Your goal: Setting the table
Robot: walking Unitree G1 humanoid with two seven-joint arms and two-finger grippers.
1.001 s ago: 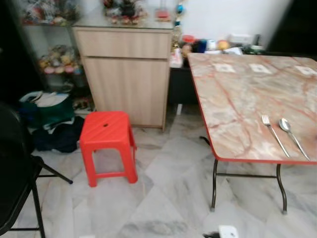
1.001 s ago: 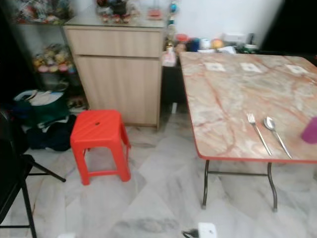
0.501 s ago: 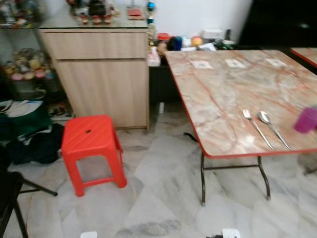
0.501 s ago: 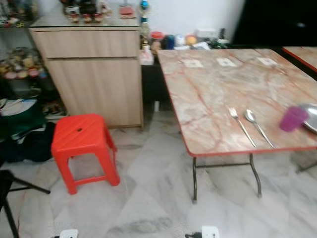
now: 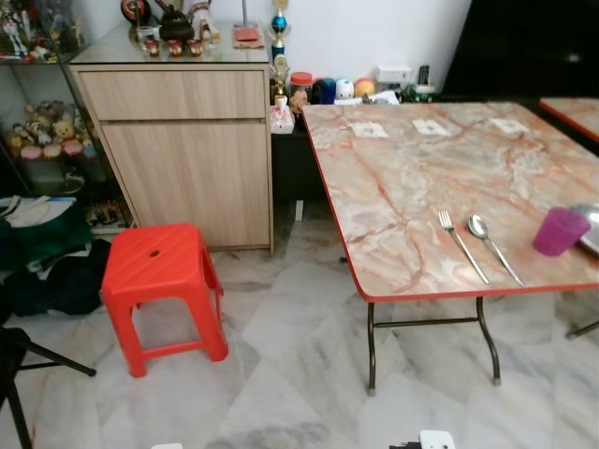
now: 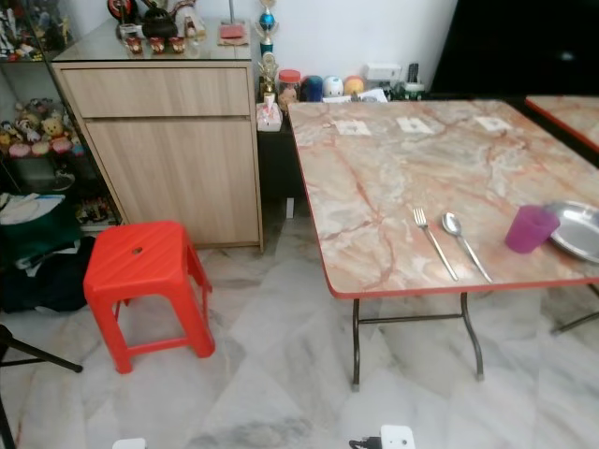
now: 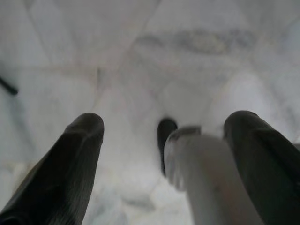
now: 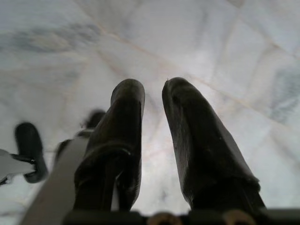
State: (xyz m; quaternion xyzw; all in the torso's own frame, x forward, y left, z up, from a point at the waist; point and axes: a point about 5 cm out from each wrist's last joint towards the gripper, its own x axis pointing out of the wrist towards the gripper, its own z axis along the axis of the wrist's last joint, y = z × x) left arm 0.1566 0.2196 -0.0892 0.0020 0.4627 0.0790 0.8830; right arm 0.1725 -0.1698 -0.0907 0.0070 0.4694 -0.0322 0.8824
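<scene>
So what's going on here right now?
The robot stands on the marble floor facing a table that is partly set: a fork and spoon lie side by side near the front edge, with a purple cup and a metal plate to their right. Nothing is being handled. The left gripper hangs open over the floor, and the right gripper hangs empty, fingers slightly apart. A red stool stands beside a wooden cabinet.

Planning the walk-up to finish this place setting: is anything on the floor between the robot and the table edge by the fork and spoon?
Nothing visible: bare marble floor leads to the marble-patterned table; the red plastic stool stands off left.
</scene>
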